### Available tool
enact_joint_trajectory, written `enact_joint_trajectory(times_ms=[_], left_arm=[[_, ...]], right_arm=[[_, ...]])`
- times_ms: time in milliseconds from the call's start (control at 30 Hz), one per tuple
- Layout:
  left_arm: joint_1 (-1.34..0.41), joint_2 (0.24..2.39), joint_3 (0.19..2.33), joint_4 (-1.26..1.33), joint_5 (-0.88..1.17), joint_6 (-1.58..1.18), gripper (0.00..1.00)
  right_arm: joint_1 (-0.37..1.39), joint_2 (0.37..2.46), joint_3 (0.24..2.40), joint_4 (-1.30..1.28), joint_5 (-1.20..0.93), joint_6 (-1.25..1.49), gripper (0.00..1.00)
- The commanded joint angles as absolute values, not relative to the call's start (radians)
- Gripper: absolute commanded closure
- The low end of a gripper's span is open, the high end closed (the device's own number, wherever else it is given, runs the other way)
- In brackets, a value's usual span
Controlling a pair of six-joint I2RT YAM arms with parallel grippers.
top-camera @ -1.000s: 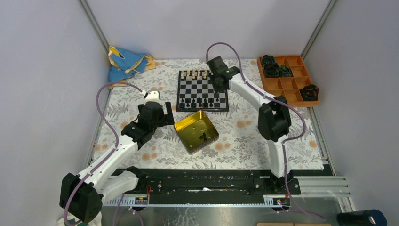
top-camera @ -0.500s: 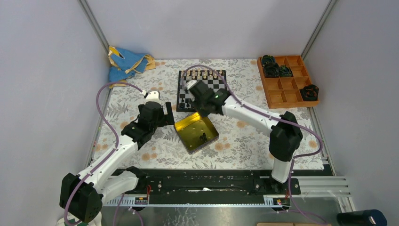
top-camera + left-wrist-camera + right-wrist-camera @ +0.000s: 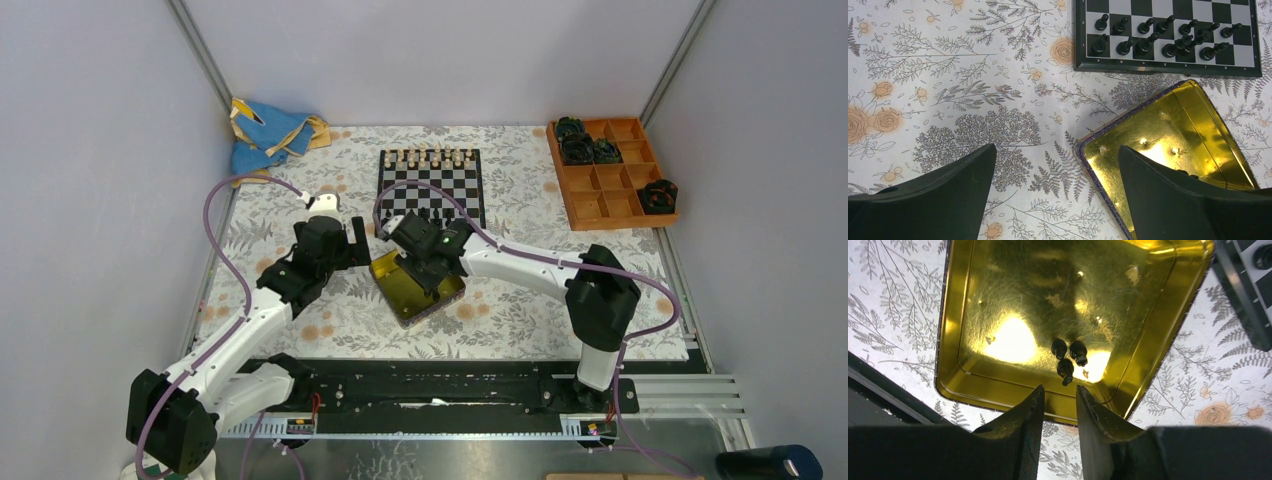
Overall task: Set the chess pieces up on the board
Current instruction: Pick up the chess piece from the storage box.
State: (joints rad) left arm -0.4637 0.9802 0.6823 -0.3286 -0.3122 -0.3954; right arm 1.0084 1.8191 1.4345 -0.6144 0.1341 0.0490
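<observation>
The board (image 3: 430, 186) lies at the far middle of the floral sheet, with cream pieces (image 3: 432, 157) along its far row and black chess pieces (image 3: 428, 213) along its near rows. In the left wrist view the board (image 3: 1168, 50) shows those black pieces (image 3: 1158, 39) standing. Three more black pieces (image 3: 1068, 356) lie in the yellow tin (image 3: 998, 300). My right gripper (image 3: 1060, 388) hovers over the tin's near wall, a narrow gap between the fingers and nothing in it; from above it (image 3: 435, 272) covers part of the tin (image 3: 403, 300). My left gripper (image 3: 1057, 149) is wide open beside the tin's left corner (image 3: 1168, 145).
A blue cloth (image 3: 268, 132) is bunched at the far left corner. An orange compartment tray (image 3: 612, 185) with dark round lumps stands at the far right. A small white housing sits on the left arm. Grey walls close in three sides.
My right arm has swung from the far side of the board back over it and down to the tin. The left arm has not moved.
</observation>
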Motion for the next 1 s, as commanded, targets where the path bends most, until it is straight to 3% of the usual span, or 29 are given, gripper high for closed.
enact_joint_trajectory(times_ms=[0, 467, 967], left_arm=[[-0.459, 0.965, 0.674, -0.272, -0.303, -0.408, 0.01], [-0.459, 0.970, 0.673, -0.273, -0.314, -0.408, 0.01], [-0.459, 0.980, 0.672, -0.268, -0.313, -0.405, 0.01]], right_arm=[[1.031, 1.777, 1.411, -0.583, 0.105, 0.061, 0.64], [1.016, 1.861, 1.439, -0.580, 0.205, 0.062, 0.63], [0.964, 1.893, 1.451, -0.569, 0.160, 0.084, 0.63]])
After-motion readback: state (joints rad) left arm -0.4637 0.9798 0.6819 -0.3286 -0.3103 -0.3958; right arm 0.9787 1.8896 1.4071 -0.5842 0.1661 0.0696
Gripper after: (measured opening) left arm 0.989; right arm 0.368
